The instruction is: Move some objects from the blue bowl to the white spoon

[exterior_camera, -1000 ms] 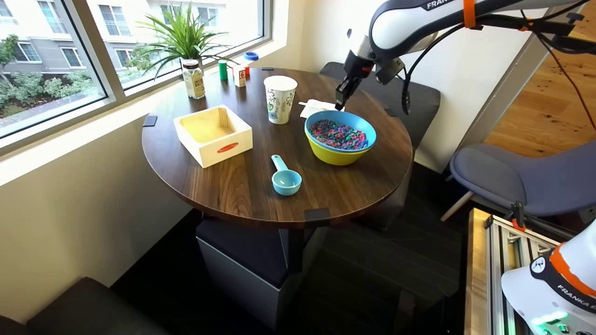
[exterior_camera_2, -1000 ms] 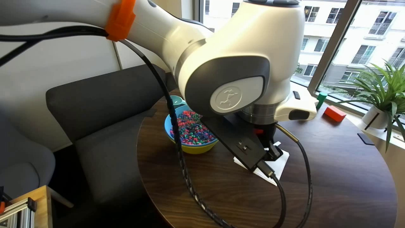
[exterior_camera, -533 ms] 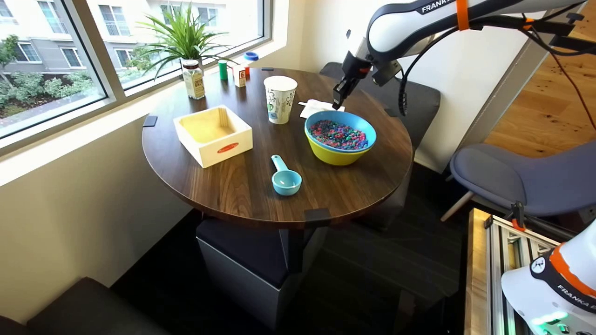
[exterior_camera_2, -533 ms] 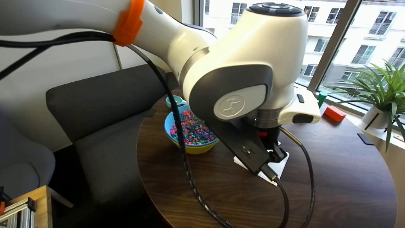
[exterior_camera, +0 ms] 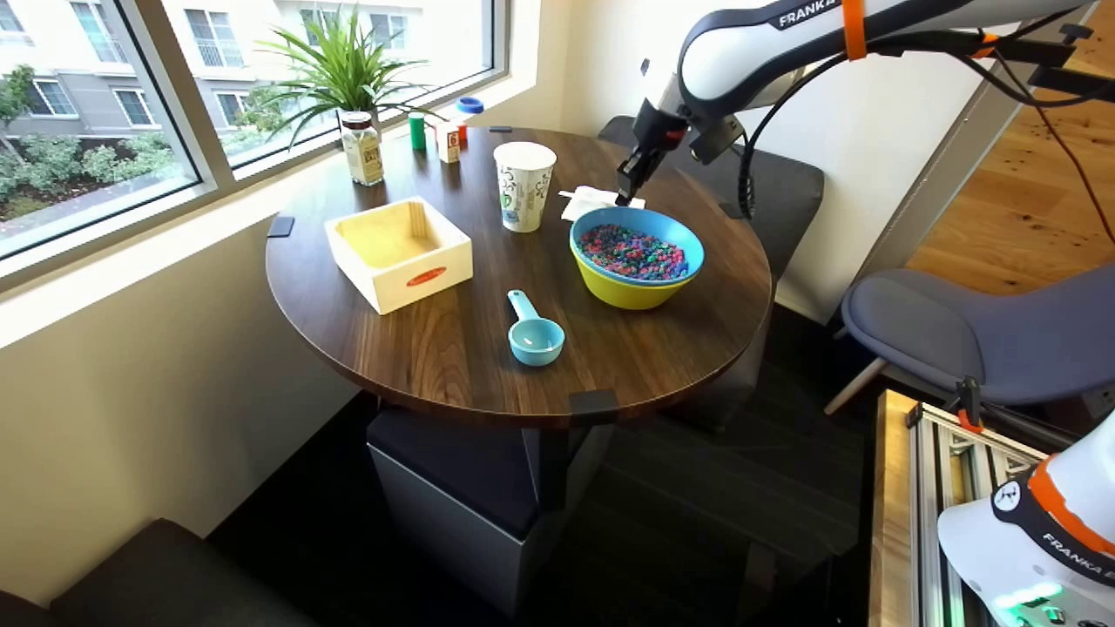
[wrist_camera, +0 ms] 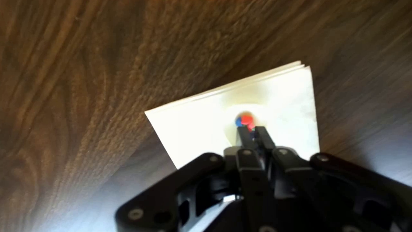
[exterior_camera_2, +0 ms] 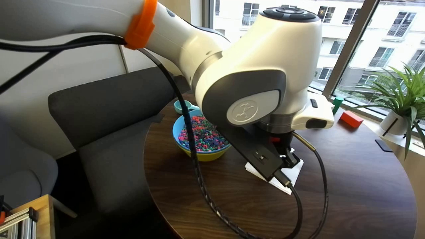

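Observation:
The blue bowl (exterior_camera: 629,294) has a yellow-green outside and holds many tiny multicoloured objects (exterior_camera: 634,252). It also shows in an exterior view (exterior_camera_2: 206,156), partly behind a cable. My gripper (wrist_camera: 253,129) is over a folded white napkin beside the bowl. It is nearly closed, with a few red and blue objects (wrist_camera: 247,119) at and between its fingertips. The faint, washed-out white spoon (wrist_camera: 231,124) lies on the napkin below the fingertips. The fingers hide part of it. I cannot tell whether some objects lie in it. The gripper also shows in an exterior view (exterior_camera: 624,187).
The napkin (exterior_camera_2: 294,176) lies flat on the round table. A paper cup (exterior_camera: 524,187), a wooden box (exterior_camera: 427,283) and a teal scoop (exterior_camera: 536,340) stand near the bowl. A jar (exterior_camera: 363,152) and a plant stand by the window. A red block (exterior_camera_2: 351,119) shows too.
The arm has shifted slightly, with the gripper moving a little toward the cup side above the napkin. The bowl, scoop, cup and box have not moved.

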Robot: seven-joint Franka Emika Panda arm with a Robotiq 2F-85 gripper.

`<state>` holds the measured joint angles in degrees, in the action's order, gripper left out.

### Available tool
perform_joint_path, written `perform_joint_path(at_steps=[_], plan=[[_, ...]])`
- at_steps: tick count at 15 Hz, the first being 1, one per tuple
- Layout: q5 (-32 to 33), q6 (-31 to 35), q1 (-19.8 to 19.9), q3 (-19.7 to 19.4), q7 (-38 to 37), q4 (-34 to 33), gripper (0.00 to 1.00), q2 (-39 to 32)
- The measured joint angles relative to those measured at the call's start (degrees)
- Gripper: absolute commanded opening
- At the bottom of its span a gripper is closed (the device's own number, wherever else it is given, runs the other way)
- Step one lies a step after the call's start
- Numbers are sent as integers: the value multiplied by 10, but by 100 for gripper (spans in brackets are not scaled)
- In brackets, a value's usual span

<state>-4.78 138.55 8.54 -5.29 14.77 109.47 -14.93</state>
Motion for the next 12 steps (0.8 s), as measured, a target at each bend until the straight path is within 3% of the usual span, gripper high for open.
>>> perform_joint_path(at_steps=[4,9,10,12], plan=[[0,0,1,2,1,0,55,-2],[0,1,2,2,2,-1,92,-2],[0,2,2,2,2,-3,99,-2],[0,3,2,3,2,-10,100,-1]])
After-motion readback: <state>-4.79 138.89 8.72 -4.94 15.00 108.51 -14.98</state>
